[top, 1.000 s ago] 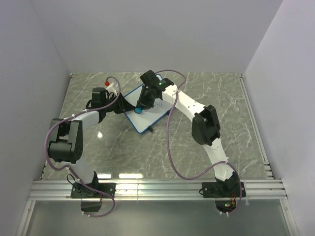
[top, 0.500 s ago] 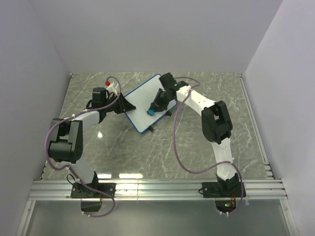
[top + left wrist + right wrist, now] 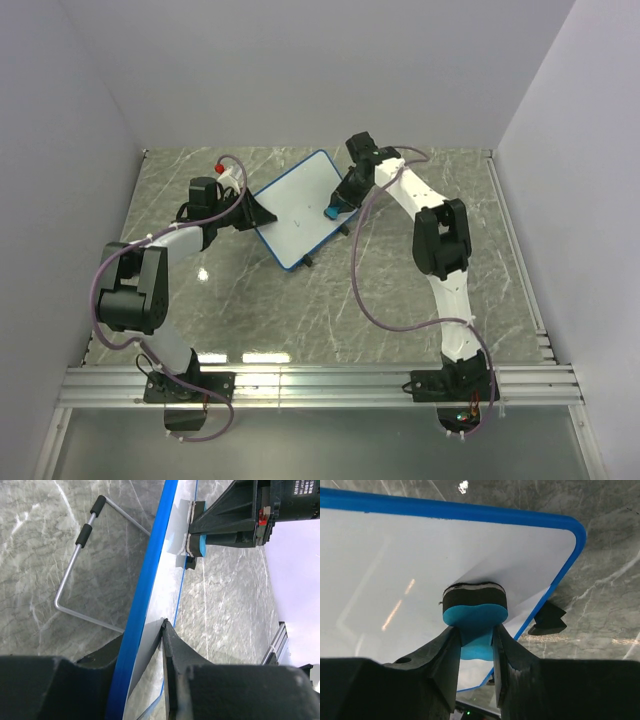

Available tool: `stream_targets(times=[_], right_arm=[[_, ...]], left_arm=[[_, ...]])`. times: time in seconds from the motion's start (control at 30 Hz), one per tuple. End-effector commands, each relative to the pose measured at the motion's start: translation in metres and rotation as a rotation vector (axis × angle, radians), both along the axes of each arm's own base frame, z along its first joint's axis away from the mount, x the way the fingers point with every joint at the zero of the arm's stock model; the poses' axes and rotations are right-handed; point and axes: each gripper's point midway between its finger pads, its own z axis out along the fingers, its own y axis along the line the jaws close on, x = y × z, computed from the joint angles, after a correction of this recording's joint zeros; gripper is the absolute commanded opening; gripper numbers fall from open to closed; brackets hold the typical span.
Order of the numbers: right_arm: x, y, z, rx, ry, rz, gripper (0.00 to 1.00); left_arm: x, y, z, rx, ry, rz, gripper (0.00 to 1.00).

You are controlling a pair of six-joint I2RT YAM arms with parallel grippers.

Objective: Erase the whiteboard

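Grey marble tabletop (image 3: 250, 310), plain white walls (image 3: 300, 70), whiteboard (image 3: 295, 215) w/ eraser (image 3: 331, 211) on it

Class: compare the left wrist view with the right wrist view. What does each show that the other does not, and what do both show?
Only the left wrist view: the wire stand behind the whiteboard, and the left gripper clamped on its blue rim. Only the right wrist view: the board's white face head-on, with one rounded corner. Both: the whiteboard, the eraser pressed to it in the right gripper, and the marble table.
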Motion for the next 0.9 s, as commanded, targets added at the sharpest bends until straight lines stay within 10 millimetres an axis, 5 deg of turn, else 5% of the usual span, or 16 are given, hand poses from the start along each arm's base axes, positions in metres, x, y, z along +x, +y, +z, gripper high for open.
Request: stream_targets(times=[0.0, 0.3, 0.43, 0.6, 0.87], right_arm=[[0.024, 0.025, -0.014, -0.043, -0.107, -0.007, 0.0], [-0.034, 0.138, 0.013, 0.132, -0.102, 0.167, 0.0], [-0.041, 0.151, 0.012, 0.163, -0.09, 0.201, 0.0], [-0.038, 0.135, 0.015, 0.113, -0.12, 0.197, 0.0], [-0.046, 0.042, -0.026, -0.031, -0.053, 0.091, 0.0]], left_arm=[[-0.013, 0.009, -0.039, 0.127, 0.092, 0.029, 0.0], [-0.011, 0.004, -0.041, 0.128, 0.09, 0.016, 0.0], [-0.012, 0.001, -0.044, 0.129, 0.097, 0.007, 0.0], [-0.015, -0.002, -0.042, 0.126, 0.094, -0.003, 0.0], [-0.016, -0.004, -0.039, 0.118, 0.091, -0.008, 0.0]])
